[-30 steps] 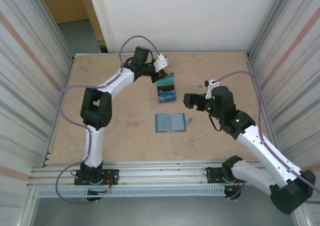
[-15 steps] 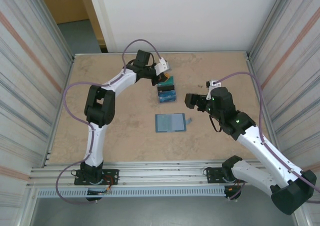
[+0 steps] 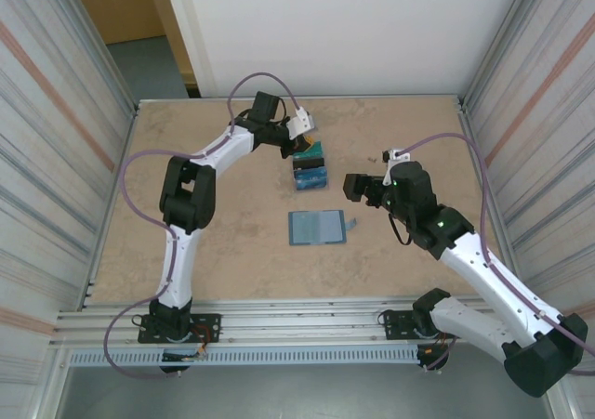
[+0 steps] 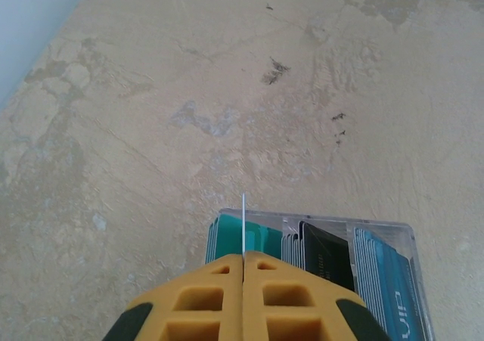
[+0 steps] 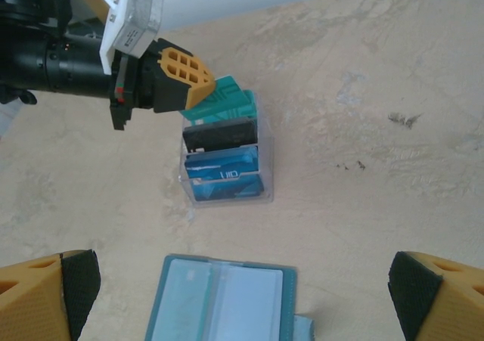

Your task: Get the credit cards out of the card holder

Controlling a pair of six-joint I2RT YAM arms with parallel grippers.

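Left tool (image 4: 243,261): I pinch a credit card (image 4: 243,214) edge-on — to slot into clear box (image 4: 401,231) below.
Right tool (image 5: 242,292): spread, idle.

Left gripper (image 5: 206,90) hovers over credit cards (image 5: 219,135) in clear box (image 5: 229,199); card holder (image 5: 223,299) lies open.

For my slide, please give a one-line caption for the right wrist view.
Left gripper, shut on a thin card, hovers over the clear box of credit cards; card holder lies open.
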